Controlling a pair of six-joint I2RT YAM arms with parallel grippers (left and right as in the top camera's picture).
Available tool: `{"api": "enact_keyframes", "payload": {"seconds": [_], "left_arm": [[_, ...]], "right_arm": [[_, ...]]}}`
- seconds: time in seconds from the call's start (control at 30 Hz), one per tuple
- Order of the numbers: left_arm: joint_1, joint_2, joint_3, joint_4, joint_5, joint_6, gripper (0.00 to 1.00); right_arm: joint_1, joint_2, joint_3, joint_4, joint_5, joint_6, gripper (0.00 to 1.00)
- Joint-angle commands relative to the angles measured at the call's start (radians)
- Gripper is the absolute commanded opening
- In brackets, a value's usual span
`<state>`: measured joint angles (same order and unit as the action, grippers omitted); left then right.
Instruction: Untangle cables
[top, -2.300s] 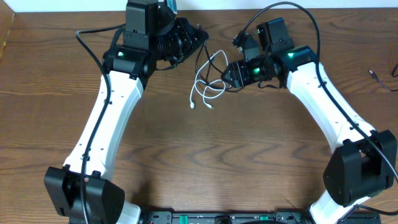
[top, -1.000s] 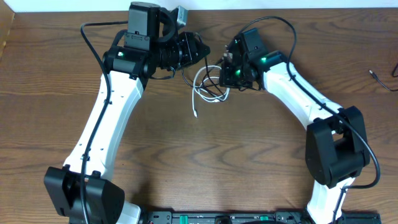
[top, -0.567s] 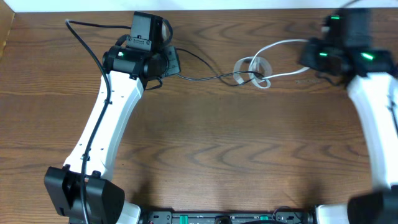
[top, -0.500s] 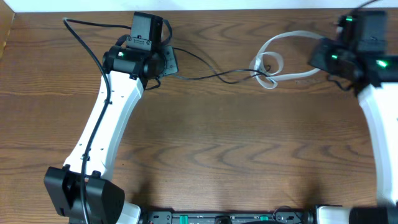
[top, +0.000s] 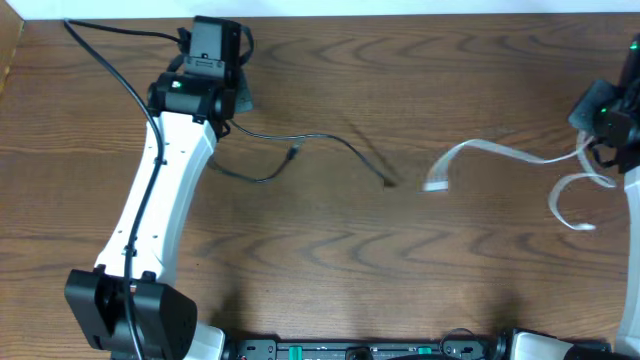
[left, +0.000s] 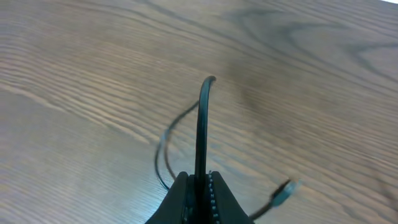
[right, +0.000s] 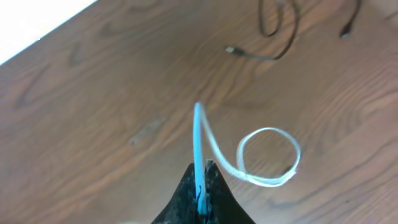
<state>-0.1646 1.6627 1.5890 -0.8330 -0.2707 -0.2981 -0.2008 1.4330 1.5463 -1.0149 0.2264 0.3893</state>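
The two cords look parted already, so the job now, as I judge it, is to finish the pull cleanly and set them down well apart. The left claw (left: 199, 185) is pinched tight on the black cord (top: 335, 145), which trails from it across the counter (top: 320, 290) toward the middle. The right claw (right: 203, 183) is clamped on the white cord (top: 500, 152) at the far right edge. To do it well, hold both pinches firm and draw the arms outward and low, so the loose plugs slide rather than whip round and catch. The white cord has one curl just beside its claw that should be laid flat, not dragged over the black one. The overhead view alone shows both cords whole, their free ends near each other at mid-counter but not touching. It hides the pinch itself. The left wrist view shows the fingers shut on the black cord, which rises in an arch. The right wrist view shows the white cord gripped, its curl lying on the wood, and another black cord far beyond.
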Motion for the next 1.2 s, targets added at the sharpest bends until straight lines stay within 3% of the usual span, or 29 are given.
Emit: {"api": "enact_keyframes", "payload": {"seconds": [0.0, 0.3, 0.67, 1.1, 1.13, 1.17], "left_arm": [[0.007, 0.002, -0.006, 0.000, -0.030, 0.026, 0.08], [0.007, 0.002, -0.006, 0.000, -0.030, 0.035, 0.07], [0.007, 0.002, -0.006, 0.000, 0.031, 0.035, 0.07], [-0.023, 0.002, -0.006, 0.011, 0.303, 0.044, 0.07], [-0.034, 0.002, -0.006, 0.012, 0.317, 0.045, 0.08], [-0.045, 0.002, -0.006, 0.012, 0.330, 0.052, 0.07]], "right_arm": [[-0.055, -0.010, 0.024, 0.020, 0.026, -0.010, 0.01], [-0.306, -0.016, 0.217, -0.014, -0.104, -0.039, 0.01], [-0.528, 0.044, 0.224, 0.041, -0.106, 0.016, 0.01], [-0.583, 0.274, 0.224, 0.160, -0.106, 0.025, 0.01], [-0.583, 0.289, 0.224, 0.158, -0.106, 0.025, 0.06], [-0.583, 0.309, 0.224, 0.156, -0.106, 0.025, 0.35]]}}
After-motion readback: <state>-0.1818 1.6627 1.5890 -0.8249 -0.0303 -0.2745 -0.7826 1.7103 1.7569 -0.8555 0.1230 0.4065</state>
